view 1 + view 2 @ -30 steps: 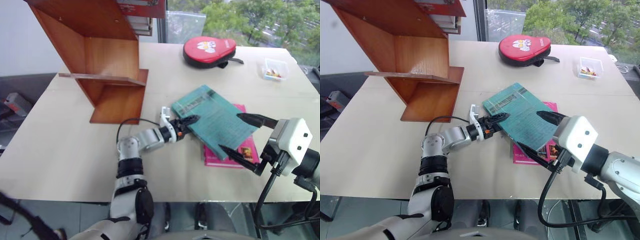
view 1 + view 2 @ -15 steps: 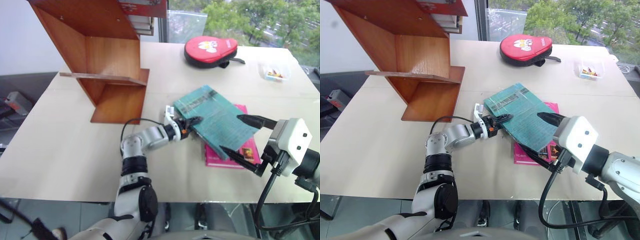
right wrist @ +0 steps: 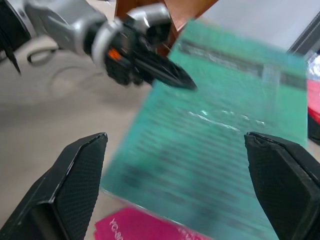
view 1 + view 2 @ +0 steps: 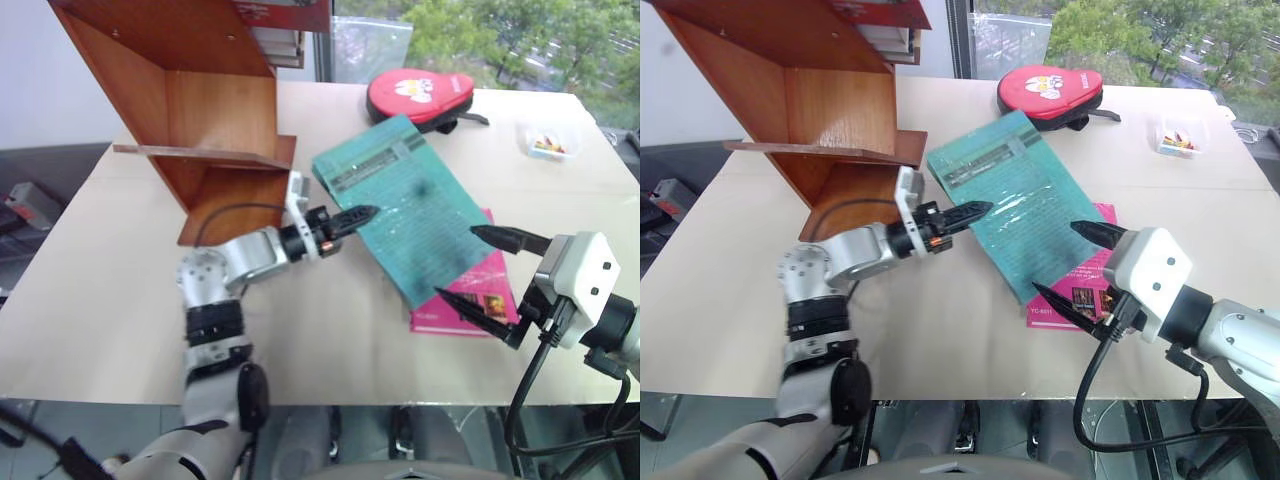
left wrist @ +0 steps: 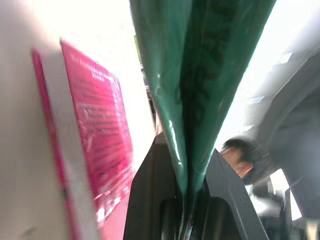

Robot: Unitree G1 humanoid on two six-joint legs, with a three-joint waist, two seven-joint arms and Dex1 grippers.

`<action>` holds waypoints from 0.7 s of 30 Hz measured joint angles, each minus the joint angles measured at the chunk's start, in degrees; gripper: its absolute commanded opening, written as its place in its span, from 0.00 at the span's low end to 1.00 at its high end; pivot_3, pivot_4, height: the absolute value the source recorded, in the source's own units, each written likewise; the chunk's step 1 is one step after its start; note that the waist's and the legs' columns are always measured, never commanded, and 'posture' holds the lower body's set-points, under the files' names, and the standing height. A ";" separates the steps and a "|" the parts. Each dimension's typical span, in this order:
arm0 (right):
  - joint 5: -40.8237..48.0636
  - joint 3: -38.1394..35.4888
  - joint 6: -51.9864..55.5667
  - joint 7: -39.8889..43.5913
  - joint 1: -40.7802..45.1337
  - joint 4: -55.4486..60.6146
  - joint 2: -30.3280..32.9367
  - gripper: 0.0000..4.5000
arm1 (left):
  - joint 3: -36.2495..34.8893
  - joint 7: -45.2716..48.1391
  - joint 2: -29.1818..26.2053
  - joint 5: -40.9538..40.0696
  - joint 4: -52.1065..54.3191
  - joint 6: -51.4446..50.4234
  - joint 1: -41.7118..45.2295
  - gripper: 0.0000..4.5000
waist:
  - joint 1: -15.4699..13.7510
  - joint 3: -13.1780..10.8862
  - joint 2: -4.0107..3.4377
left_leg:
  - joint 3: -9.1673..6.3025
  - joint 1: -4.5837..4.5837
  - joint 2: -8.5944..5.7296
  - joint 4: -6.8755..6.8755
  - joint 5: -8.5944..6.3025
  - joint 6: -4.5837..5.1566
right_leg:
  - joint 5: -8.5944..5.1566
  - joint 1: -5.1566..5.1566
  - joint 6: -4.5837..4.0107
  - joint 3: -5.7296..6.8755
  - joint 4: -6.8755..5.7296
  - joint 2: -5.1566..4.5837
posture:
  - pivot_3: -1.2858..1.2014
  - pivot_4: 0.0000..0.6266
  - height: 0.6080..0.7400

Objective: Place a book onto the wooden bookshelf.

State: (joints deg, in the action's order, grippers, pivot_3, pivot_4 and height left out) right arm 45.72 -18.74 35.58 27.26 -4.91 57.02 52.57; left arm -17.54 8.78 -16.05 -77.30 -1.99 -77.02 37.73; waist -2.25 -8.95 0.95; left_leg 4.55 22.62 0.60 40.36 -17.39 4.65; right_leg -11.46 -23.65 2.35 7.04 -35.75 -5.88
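Note:
The teal-green book (image 4: pixel 405 200) is lifted off the table and tilted, its left edge clamped in my left gripper (image 4: pixel 352 215), which is shut on it. The left wrist view shows the book (image 5: pixel 200 75) pinched between the two black fingers (image 5: pixel 150 190). My right gripper (image 4: pixel 478 265) hovers open at the book's lower right corner, not touching it; in the right wrist view its wide-apart fingers (image 3: pixel 75 175) frame the book (image 3: pixel 210 150). The wooden bookshelf (image 4: pixel 205 110) stands at the table's far left, its open compartments facing the book.
A magenta-pink book (image 4: pixel 470 300) lies flat on the table below the teal one. A red padded case (image 4: pixel 420 95) and a small clear box (image 4: pixel 545 140) sit at the far edge. The table's near and left parts (image 4: pixel 110 290) are bare.
My left gripper closed on the teal book's edge, then lifted it up and toward the shelf, tilting it off the pink book. The right arm stayed still.

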 measured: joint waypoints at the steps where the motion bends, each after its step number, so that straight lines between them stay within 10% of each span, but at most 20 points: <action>1: -0.06 0.28 -0.10 0.15 0.45 -0.23 -0.17 1.00 | 2.47 3.96 -3.13 2.89 2.91 1.56 0.03 0.00 | -0.01 -0.02 -0.03 | 0.02 0.00 -0.02 0.00 0.00 0.00 | 0.00 0.00 0.00 -0.01 0.01 -0.01 | 0.52 0.24 1.00; 10: -2.73 3.58 -2.54 4.04 5.38 -5.72 -1.52 1.00 | 21.85 46.42 -23.62 37.04 16.03 40.28 2.59 0.00 | 0.06 -0.54 -0.66 | 0.03 0.03 -0.02 -0.03 0.00 -0.02 | -0.02 -0.05 0.00 0.01 0.07 -0.02 | 0.52 0.24 1.00; 21: -4.62 5.53 -4.88 7.95 10.34 -10.39 -3.77 1.00 | 23.46 52.82 -26.72 60.09 15.29 73.02 9.95 0.00 | -0.01 -0.89 -0.66 | -0.02 0.14 -0.01 -0.03 0.01 0.01 | -0.01 -0.06 0.03 0.09 0.15 0.02 | 0.52 0.24 1.00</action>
State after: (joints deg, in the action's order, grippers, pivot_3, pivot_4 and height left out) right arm 41.11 -13.21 30.70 35.21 5.42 46.63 48.81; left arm 5.92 61.60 -42.77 -17.21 13.30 -4.01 47.68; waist -2.25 -9.84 0.29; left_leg 4.53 22.75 0.59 40.33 -17.38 4.66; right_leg -11.48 -23.71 2.39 7.13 -35.60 -5.86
